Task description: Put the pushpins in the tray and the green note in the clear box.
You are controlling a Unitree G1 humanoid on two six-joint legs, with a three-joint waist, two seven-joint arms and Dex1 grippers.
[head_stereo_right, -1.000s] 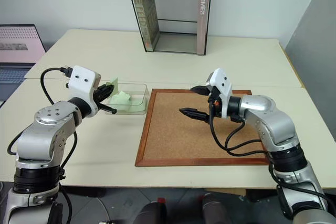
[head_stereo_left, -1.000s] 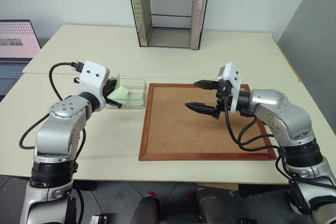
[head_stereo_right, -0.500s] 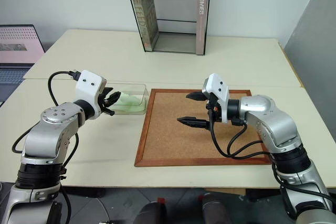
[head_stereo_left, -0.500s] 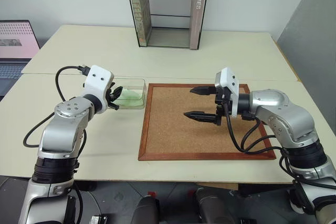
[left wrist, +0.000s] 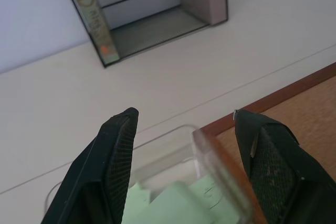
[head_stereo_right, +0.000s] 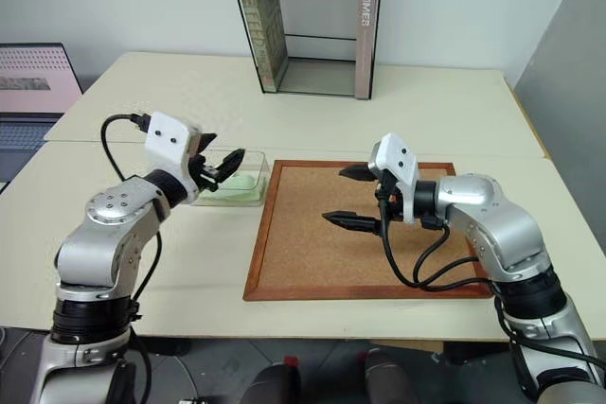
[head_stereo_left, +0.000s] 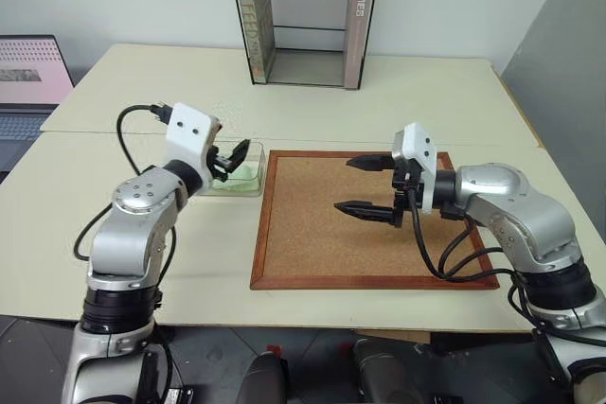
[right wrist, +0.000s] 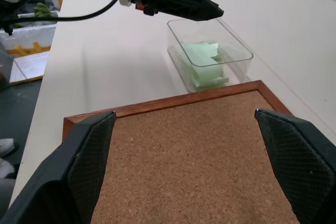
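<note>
table (head_stereo_left: 398,101): cream top, bare of pins and small dish in these views.
corkboard (head_stereo_left: 312,234): centre, surface bare.
right gripper (head_stereo_left: 374,186): hovers over the corkboard, fingers wide apart, holding nothing.
left gripper (head_stereo_left: 232,160): was pinched on the note a second ago; now fingers apart, empty, over the box.
clear box (right wrist: 239,51): at 9 o'clock of the corkboard, touching its frame.
green note (right wrist: 202,61): released, now lying inside the box.
meaning: note step looks done; pins unaccounted for.

"HOMES" on brown book spine (head_stereo_left: 360,7), "…EED" partly readable on grey-green book spine (left wrist: 88,7)
</note>
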